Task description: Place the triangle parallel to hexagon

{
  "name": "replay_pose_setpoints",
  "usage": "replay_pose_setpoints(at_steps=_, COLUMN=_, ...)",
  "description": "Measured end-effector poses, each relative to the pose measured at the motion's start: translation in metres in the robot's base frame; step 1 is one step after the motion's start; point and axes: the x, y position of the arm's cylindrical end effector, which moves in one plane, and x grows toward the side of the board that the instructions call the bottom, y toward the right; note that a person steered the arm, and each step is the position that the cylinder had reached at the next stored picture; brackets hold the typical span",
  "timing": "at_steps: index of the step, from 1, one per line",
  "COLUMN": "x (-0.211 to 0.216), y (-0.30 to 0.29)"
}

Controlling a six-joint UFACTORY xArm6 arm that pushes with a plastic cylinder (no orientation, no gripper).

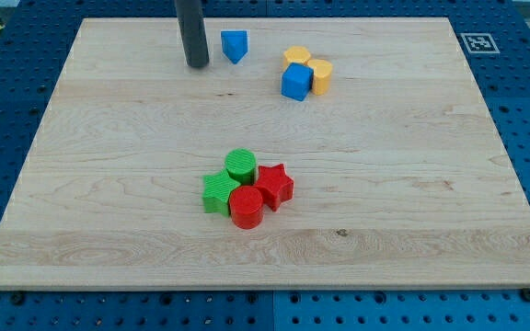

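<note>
The rod's tip (pixel 197 65) rests on the bench (pixel 109 202) just left of the blue triangle (pixel 235 45), likely placed to nudge it. The end effector is a bare rod (no jaws, holding nothing). Which yellow block (pixel 321 74) is the hexagon is unclear.

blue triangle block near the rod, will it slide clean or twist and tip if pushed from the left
The blue triangle block looks rigid and squat, so tipping seems unlikely. Its angled faces probably make it rotate unless my tip, now just to its left in the view, pushes through its middle. The wooden board looks smooth, so it should slide easily, and it stands apart from other blocks.
</note>
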Motion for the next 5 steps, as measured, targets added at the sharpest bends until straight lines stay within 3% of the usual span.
replay_pose_setpoints(at_steps=1, x=-0.067, y=0.003)
replay_pose_setpoints(at_steps=5, x=-0.010, y=0.064)
